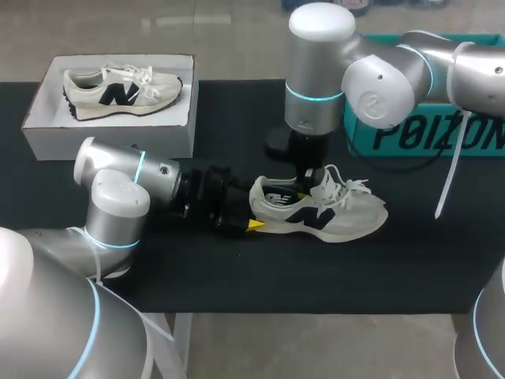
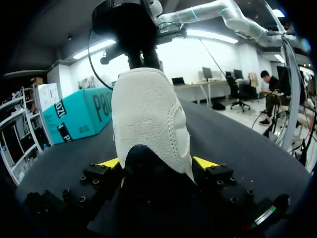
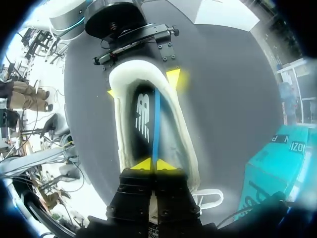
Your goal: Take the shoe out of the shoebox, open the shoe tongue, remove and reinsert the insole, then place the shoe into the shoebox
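Left gripper [image 2: 157,163] is clamping the heel of the sneaker [image 1: 319,207] at frame centre; right gripper [image 3: 154,164] is pinching the blue-edged insole [image 3: 143,116] inside it.

The shoe [image 1: 319,212] on the black table [image 1: 237,276] is cream suede with a navy N and white laces. Its twin [image 1: 118,88], at ten o'clock, lies in the white shoebox [image 1: 110,138]. The insole [image 3: 142,119] is black with a white logo; a thin blue line, perhaps its edge, runs alongside. At two o'clock a teal box [image 1: 426,138] bears dark lettering. The left gripper [image 2: 157,166] and right gripper [image 3: 154,164] have yellow tips on black bodies.
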`<control>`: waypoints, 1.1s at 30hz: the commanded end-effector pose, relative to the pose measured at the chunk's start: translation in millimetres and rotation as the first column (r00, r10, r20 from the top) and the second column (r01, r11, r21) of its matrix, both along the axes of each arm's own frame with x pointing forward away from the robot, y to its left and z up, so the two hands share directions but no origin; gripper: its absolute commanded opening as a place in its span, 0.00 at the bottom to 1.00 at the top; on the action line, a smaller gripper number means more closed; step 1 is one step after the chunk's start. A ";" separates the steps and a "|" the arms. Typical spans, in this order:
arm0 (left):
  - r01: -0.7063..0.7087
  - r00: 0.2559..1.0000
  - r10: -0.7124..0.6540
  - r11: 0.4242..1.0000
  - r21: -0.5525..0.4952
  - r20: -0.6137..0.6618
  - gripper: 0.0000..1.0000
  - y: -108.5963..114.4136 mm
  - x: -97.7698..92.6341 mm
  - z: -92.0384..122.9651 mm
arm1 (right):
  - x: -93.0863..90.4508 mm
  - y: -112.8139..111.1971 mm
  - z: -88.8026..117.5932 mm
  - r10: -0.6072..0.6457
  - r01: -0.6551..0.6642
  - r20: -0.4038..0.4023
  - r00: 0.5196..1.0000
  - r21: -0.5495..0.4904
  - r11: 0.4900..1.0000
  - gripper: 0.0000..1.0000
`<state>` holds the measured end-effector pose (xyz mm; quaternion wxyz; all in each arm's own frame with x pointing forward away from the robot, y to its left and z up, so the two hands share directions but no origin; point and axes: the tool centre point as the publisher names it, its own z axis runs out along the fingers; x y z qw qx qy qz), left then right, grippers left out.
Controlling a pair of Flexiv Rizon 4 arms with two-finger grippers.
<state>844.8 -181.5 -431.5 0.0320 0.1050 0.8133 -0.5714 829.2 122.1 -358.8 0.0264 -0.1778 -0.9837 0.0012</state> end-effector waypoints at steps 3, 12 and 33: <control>-0.001 1.000 0.001 1.000 0.003 0.001 0.00 -3.2 0.8 -3.7 | -1.5 -5.2 7.1 -0.018 0.018 0.036 0.999 -0.006 1.000 0.00; -0.001 1.000 0.001 1.000 0.003 0.001 0.00 -3.2 0.8 -3.7 | 19.2 -18.3 -1.0 -0.140 0.141 0.079 0.987 -0.012 0.990 0.00; -0.001 1.000 0.001 1.000 0.003 0.001 0.00 -3.2 0.8 -3.7 | 36.9 -37.1 27.0 -0.280 0.266 0.103 0.954 0.134 0.955 0.00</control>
